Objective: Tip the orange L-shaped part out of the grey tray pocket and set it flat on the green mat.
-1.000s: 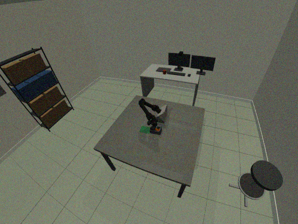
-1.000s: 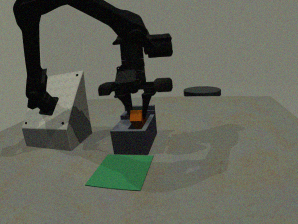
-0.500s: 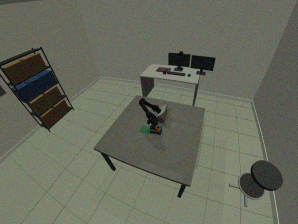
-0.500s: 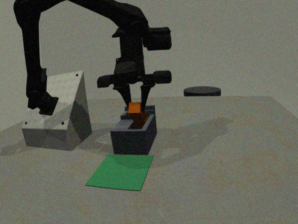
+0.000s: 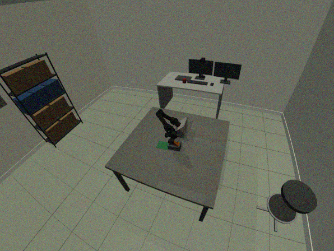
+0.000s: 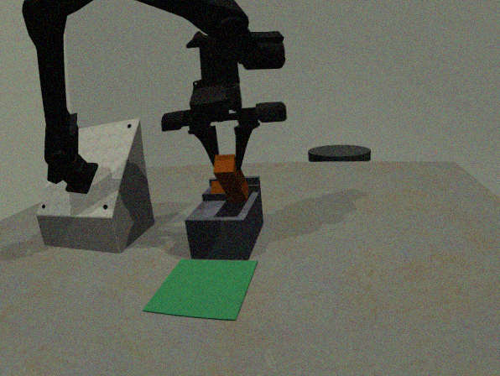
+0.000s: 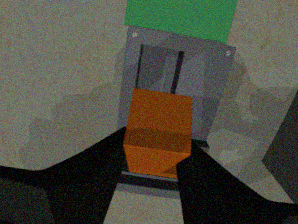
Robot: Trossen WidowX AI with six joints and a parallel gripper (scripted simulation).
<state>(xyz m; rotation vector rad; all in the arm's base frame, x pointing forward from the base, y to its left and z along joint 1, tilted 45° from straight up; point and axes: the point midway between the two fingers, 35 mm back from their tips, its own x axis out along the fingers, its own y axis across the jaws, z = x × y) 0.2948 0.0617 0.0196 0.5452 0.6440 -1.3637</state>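
Note:
The orange L-shaped part (image 5: 176, 143) (image 6: 233, 185) (image 7: 161, 112) is tilted steeply, its near end raised above the rim of the grey tray (image 5: 174, 148) (image 6: 222, 240) (image 7: 220, 75). Its other end shows low at the far end of the tray in the exterior view; whether it touches the pocket floor is hidden. My gripper (image 6: 228, 161) (image 7: 153, 137) points down and is shut on the raised end, one finger on each side. The green mat (image 5: 162, 145) (image 6: 201, 289) (image 7: 181, 14) lies flat on the table beside the tray, with nothing on it.
A pale wedge-shaped block (image 5: 182, 123) (image 6: 106, 155) with a sloped face stands on the table (image 5: 168, 171) (image 6: 377, 268) near the arm's base. A white desk with monitors, a shelf rack and a round stool stand away from the table.

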